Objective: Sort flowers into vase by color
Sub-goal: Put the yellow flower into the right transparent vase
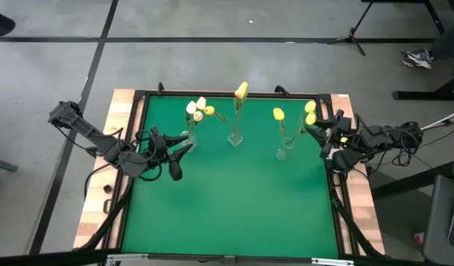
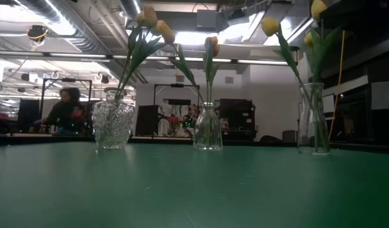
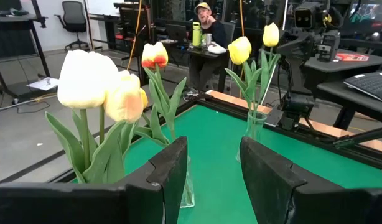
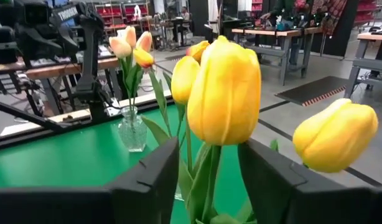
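Three glass vases stand in a row on the green mat. The left vase [image 1: 188, 137] holds white and pale yellow flowers [image 1: 198, 110]. Orange-yellow flowers stand in the middle vase [image 1: 235, 138], and yellow flowers [image 1: 309, 111] fill the right vase [image 1: 282, 153]. My left gripper [image 3: 213, 155] is open beside the left vase, with nothing between its fingers. My right gripper [image 4: 208, 155] is open at the right vase. Its fingers stand on either side of a yellow flower's stem [image 4: 211, 177], below the head [image 4: 225, 87], with a gap showing on each side.
The mat's raised black frame [image 1: 338, 199] and wooden border [image 1: 94, 214] ring the work area. Bare green mat [image 1: 227, 207] lies toward the near edge. A person [image 3: 206, 25] sits beyond the table, and another [image 2: 66, 111] shows in the room behind.
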